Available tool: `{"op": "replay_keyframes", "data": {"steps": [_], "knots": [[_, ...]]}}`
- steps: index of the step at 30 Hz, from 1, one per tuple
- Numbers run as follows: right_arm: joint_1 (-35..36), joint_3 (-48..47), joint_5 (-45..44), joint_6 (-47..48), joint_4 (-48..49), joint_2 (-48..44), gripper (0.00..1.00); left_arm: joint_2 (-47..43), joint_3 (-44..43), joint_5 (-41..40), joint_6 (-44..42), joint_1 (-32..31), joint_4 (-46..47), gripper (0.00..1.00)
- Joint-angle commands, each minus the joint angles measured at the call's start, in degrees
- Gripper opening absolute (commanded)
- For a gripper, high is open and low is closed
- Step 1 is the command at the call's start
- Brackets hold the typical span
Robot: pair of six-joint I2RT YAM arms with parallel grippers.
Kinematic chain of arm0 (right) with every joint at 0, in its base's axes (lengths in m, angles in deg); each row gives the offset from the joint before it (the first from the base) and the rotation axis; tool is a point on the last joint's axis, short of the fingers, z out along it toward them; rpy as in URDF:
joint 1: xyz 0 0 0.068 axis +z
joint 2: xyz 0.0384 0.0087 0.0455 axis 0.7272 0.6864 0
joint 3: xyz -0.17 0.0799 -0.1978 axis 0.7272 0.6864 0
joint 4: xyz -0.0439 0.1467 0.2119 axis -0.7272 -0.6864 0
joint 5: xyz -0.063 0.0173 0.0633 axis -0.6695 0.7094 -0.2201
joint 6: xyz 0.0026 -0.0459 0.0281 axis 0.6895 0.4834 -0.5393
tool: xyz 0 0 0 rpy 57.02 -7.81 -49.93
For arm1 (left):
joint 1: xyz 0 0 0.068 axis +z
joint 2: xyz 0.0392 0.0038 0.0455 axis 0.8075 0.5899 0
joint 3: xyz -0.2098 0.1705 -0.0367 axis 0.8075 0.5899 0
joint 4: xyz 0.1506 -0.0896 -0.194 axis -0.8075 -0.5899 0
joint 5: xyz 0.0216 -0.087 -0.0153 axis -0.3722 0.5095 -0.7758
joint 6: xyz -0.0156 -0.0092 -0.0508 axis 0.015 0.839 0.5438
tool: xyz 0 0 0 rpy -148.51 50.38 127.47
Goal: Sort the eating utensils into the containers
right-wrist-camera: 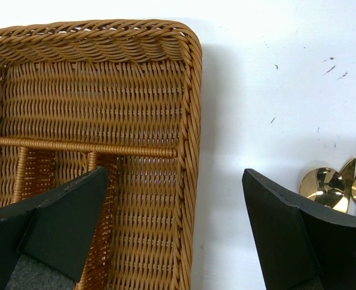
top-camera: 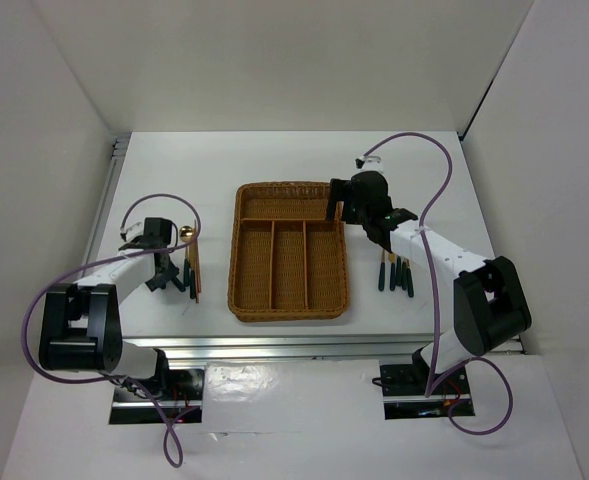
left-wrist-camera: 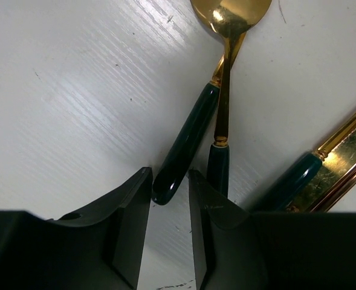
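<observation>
The brown wicker tray (top-camera: 237, 250) lies mid-table with all its slots bare. To its left lies a bunch of green-handled utensils (top-camera: 188, 268) with copper chopsticks (top-camera: 197, 270). My left gripper (top-camera: 164, 270) is low over them, jaws narrowly open. In the left wrist view my left gripper (left-wrist-camera: 167, 176) straddles the end of one green handle (left-wrist-camera: 187, 142). Beside it lie a gold spoon (left-wrist-camera: 229, 15), a second handle (left-wrist-camera: 219, 172), a gold-bladed piece (left-wrist-camera: 341, 148) and a chopstick (left-wrist-camera: 354, 176). My right gripper (top-camera: 344, 208) is wide open and empty over the tray's right wall (right-wrist-camera: 193, 121).
More green-handled utensils (top-camera: 396, 272) lie right of the tray; their gold heads (right-wrist-camera: 324, 187) show by my right finger. White walls enclose the table on three sides. A metal rail (top-camera: 104, 215) runs along the left edge.
</observation>
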Motion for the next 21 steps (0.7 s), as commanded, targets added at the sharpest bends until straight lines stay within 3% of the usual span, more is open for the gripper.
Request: {"op": "replay_keyframes", "data": {"steps": [1,9,16,19,21], "knots": [[-0.08,-2.14,-1.22,0.26,0.78,-0.21,1.00,1.09,-1.78,-0.18,-0.62,0.35,0.66,0.44],[-0.08,-2.14,-1.75,0.26,0.78,0.32,1.00,1.62,-2.30,-0.18,-0.62,0.87,0.66,0.29],[-0.08,-2.14,-1.75,0.26,0.78,0.32,1.00,1.62,-2.30,-0.18,-1.14,0.87,0.66,0.25],[-0.08,-2.14,-1.75,0.26,0.78,0.32,1.00,1.62,-2.30,-0.71,-1.14,0.87,0.66,0.25],[-0.08,-2.14,-1.75,0.26,0.78,0.32,1.00,1.62,-2.30,-0.71,-0.62,0.87,0.66,0.36]]}}
